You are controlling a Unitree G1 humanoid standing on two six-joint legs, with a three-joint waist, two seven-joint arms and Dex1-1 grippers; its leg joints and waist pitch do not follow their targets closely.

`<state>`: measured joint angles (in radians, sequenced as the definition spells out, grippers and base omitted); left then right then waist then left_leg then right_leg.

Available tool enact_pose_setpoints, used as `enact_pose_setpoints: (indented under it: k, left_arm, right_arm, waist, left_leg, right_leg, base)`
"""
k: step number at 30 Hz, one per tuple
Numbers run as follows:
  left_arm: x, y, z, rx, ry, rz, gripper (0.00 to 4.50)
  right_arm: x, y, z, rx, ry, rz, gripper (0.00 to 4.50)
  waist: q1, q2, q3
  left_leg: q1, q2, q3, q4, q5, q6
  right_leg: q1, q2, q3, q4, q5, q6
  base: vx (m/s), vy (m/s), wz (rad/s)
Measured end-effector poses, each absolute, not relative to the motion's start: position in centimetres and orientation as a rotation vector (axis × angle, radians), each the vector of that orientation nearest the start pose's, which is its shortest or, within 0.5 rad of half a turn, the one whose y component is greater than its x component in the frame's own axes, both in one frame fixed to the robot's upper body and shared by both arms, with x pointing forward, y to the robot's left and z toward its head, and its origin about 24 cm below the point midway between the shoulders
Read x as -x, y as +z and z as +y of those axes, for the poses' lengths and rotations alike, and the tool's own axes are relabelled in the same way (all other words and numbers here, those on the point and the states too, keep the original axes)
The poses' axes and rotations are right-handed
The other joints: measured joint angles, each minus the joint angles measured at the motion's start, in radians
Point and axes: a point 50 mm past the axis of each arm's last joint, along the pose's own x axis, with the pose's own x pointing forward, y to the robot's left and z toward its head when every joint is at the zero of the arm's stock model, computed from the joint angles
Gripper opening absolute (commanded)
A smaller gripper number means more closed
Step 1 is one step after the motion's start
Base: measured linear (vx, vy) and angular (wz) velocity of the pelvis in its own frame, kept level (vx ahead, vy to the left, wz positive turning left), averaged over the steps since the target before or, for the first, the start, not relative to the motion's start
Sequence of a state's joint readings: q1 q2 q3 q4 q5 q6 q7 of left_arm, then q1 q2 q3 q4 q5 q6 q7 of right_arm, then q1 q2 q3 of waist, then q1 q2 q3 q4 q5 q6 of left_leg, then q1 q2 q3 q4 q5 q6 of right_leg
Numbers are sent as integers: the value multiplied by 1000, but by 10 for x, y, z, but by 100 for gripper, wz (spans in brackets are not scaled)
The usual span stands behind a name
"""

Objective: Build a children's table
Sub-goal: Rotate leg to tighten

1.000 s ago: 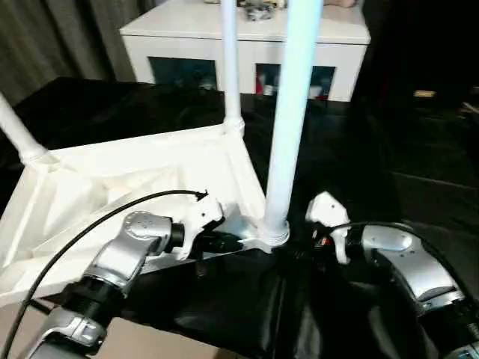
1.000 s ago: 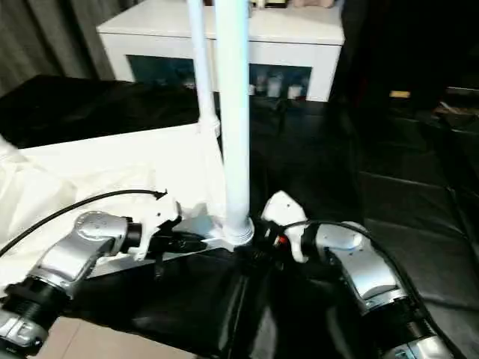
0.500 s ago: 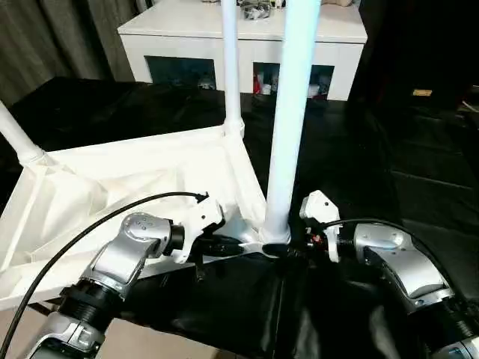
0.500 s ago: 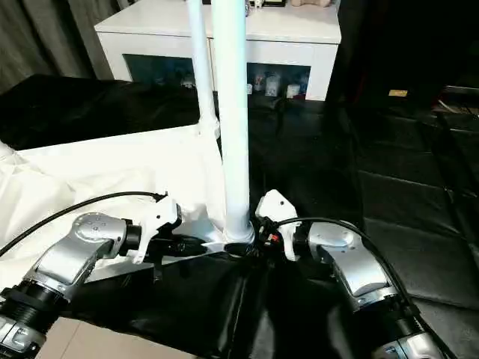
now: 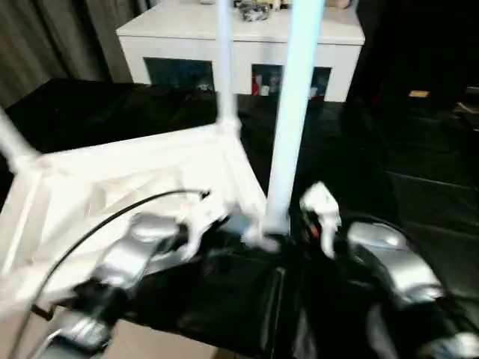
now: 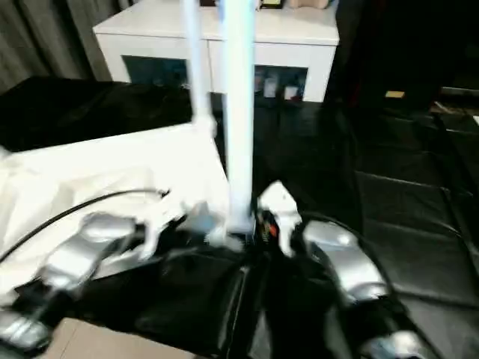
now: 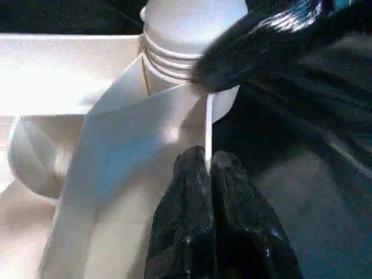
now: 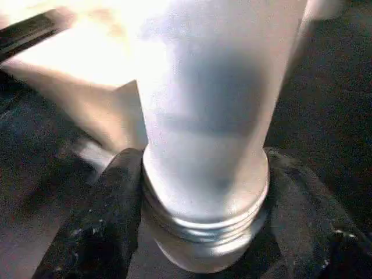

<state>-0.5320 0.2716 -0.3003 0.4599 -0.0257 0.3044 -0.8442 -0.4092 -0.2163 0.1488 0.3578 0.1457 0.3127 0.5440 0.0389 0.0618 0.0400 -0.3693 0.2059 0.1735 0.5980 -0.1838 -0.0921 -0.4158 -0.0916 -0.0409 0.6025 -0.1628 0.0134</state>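
The children's table (image 5: pixel 135 176) lies upside down on a black-covered surface (image 5: pixel 389 149), its ribbed underside facing up and its white legs standing upright from the corners. The nearest leg (image 5: pixel 288 112) rises from the corner closest to the robot, between the two silver forearms. The left gripper (image 7: pixel 208 174) is clenched on the thin raised rim (image 7: pixel 208 125) of the tabletop right beside that corner, both black fingers pressed against the edge. The right gripper (image 8: pixel 200 192) sits at the base of the nearest leg, one finger (image 8: pixel 110 209) on each side of the threaded collar where the leg meets the corner socket; its jaws bracket the leg closely, though a firm grasp cannot be told. Behind the table stands a white cabinet (image 5: pixel 239 45) with dark glass doors
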Motion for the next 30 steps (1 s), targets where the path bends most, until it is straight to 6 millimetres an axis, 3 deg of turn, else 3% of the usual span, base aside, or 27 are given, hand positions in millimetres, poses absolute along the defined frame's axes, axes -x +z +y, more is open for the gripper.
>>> enact_pose_setpoints:
  k: [7,10,12,14,18,21,24,27,30]
  left_arm:
    - [-336,41,60,-282,-878,419,0]
    - [-337,40,51,-284,-869,416,0]
    - [-337,40,49,-291,-874,407,0]
    - [-337,40,50,-294,-883,401,0]
    - [-337,40,63,-294,-890,399,0]
    - [-327,40,75,-262,-987,384,0]
    - [-319,40,82,-260,-1078,380,0]
    - [-306,40,92,-274,-1193,386,0]
    - [-299,41,102,-268,-1253,405,0]
  right_arm:
    - [-330,36,-105,22,221,314,267]
    - [-331,35,-101,13,187,319,267]
    - [-331,35,-103,13,199,313,323]
    - [-330,35,-106,17,229,302,339]
    - [-325,33,-108,27,303,299,383]
    - [-325,37,-125,80,423,288,383]
    - [-321,41,-126,109,553,273,383]
    - [-308,48,-139,191,758,243,383]
    - [-297,50,-142,193,910,255,383]
  waist:
    - [4,2,-3]
    - [8,6,-5]
    - [10,8,-6]
    - [12,9,-6]
    - [0,9,-6]
    - [4,9,-6]
    - [11,10,-5]
    - [24,11,-6]
    - [21,10,-5]
  left_leg:
    - [2,-3,-1,-1,0,0]
    - [2,-4,-2,-1,0,0]
    - [2,-4,-2,-1,0,0]
    - [2,-4,-2,-2,0,0]
    - [1,-3,-4,-6,0,0]
    - [1,-2,-3,-11,0,0]
    - [0,0,-3,-11,0,0]
    - [0,0,-2,-9,0,0]
    - [-1,0,-1,-7,0,1]
  right_leg:
    - [6,-2,2,-4,-2,4]
    - [10,-2,2,-9,-2,4]
    - [12,-2,2,-9,-2,3]
    - [12,-2,2,-9,-2,3]
    - [11,-1,-2,-8,-2,4]
    - [10,-1,-3,-8,-2,5]
    - [8,0,-5,-8,-2,5]
    - [7,-1,-4,-9,-4,5]
    - [7,-1,-3,-8,-4,5]
  base:
    - [0,0,0]
    - [0,0,0]
    - [0,0,0]
    - [0,0,0]
    - [0,0,0]
    - [0,0,0]
    - [0,0,0]
    - [0,0,0]
    - [0,0,0]
